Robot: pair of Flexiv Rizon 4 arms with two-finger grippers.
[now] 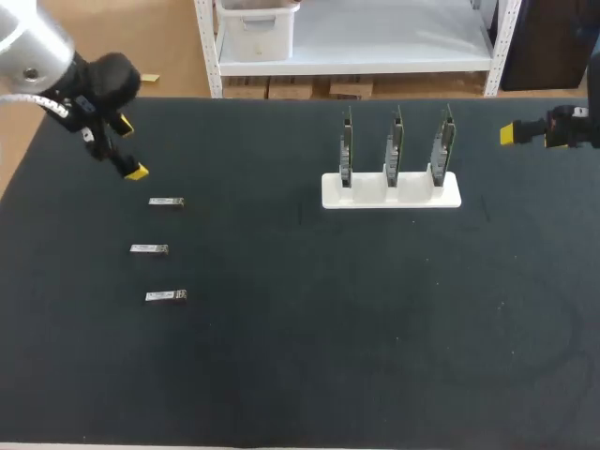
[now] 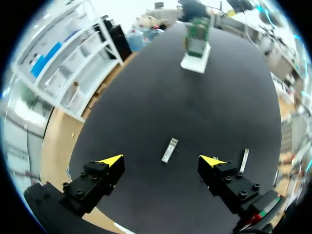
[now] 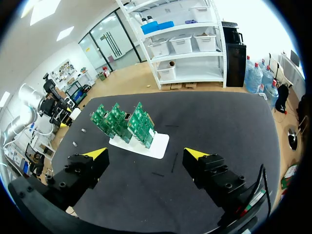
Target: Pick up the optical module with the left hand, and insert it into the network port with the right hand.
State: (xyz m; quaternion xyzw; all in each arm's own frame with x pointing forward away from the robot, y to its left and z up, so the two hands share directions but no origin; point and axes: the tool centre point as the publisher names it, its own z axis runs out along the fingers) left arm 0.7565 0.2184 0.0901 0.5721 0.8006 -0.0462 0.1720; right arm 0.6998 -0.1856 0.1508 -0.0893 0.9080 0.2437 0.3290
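Three small silver optical modules lie in a column at the table's left: the far one, the middle one and the near one. My left gripper hangs open above and just behind the far module. In the left wrist view one module lies on the mat ahead of my open gripper, untouched, and another lies beside one finger. A white stand holds three upright green boards with the ports. My right gripper is open at the far right, off to the side of the stand.
The black mat covers the whole table. The stand with its boards is the only tall thing on it. In the right wrist view my left arm shows beyond the boards.
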